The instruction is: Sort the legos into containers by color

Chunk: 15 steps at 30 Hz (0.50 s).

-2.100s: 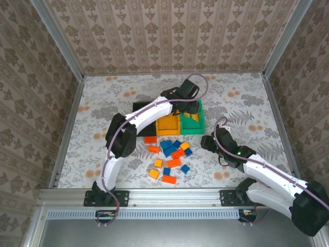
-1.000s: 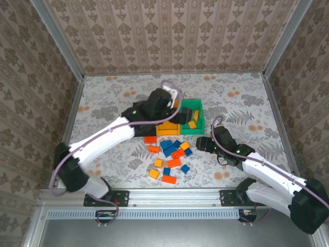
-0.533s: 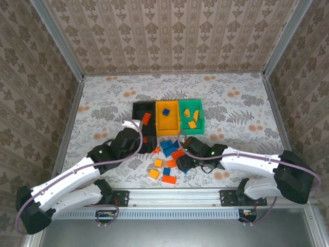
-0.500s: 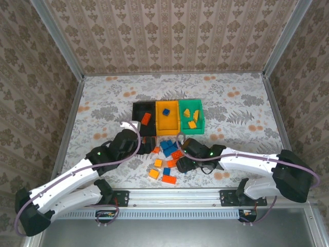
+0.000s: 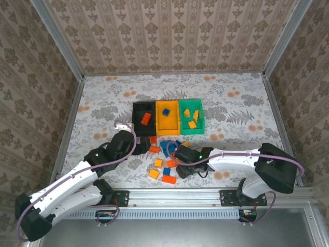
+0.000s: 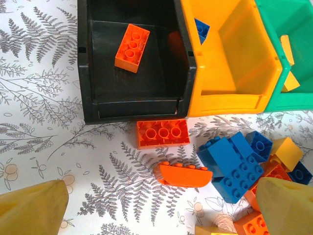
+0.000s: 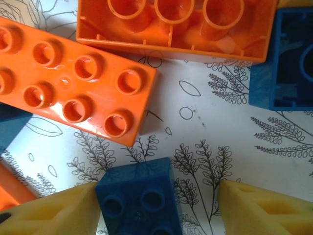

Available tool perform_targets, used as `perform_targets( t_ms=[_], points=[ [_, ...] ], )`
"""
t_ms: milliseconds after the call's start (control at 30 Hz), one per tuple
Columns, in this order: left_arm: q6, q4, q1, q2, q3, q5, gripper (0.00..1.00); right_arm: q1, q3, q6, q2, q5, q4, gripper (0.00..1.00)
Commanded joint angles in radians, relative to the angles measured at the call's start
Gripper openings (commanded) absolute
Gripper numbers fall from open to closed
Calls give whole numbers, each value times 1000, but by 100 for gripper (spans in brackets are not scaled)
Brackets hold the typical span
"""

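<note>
Three joined bins stand in a row: black [image 5: 144, 117], orange-yellow [image 5: 167, 116], green [image 5: 191, 116]. The black bin [image 6: 93, 63] holds a red-orange brick [image 6: 132, 41], the orange-yellow bin a blue brick [image 6: 200, 29], the green bin yellow bricks [image 6: 288, 49]. Loose legos [image 5: 163, 163] lie piled in front of them. My left gripper [image 5: 146, 143] hovers open over a curved red-orange piece [image 6: 184, 174] and an upturned red-orange brick [image 6: 163, 133]. My right gripper [image 7: 159, 215] is open, low in the pile, around a blue brick [image 7: 139, 200] that touches its left finger [image 7: 54, 213].
A studded red-orange brick [image 7: 73, 83], an upturned red-orange brick [image 7: 176, 24] and an upturned blue brick [image 7: 286, 63] lie just ahead of the right gripper. Blue bricks [image 6: 234, 164] crowd the left gripper's right side. Patterned walls and metal rails enclose the table [image 5: 103, 103].
The left arm drew back from the bins toward me and now hangs at the pile's left edge. The right gripper swung left into the pile and dropped over a blue brick.
</note>
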State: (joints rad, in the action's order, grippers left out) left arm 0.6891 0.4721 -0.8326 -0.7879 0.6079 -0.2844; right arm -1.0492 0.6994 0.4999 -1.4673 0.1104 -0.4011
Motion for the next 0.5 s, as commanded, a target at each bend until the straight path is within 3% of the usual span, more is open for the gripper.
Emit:
perform_targets(
  t_ms=[0,267,467],
  points=[
    [26,8,14,-4,-10,19,100,-11,31,-1,-31,52,-4,60],
    [37,-1,21,9,-26,24,100,-11,4,-1,23,65,2,34],
    [42,4,26,18,-40,28,100,-1,73,-33,168,113,-54,29]
  ],
)
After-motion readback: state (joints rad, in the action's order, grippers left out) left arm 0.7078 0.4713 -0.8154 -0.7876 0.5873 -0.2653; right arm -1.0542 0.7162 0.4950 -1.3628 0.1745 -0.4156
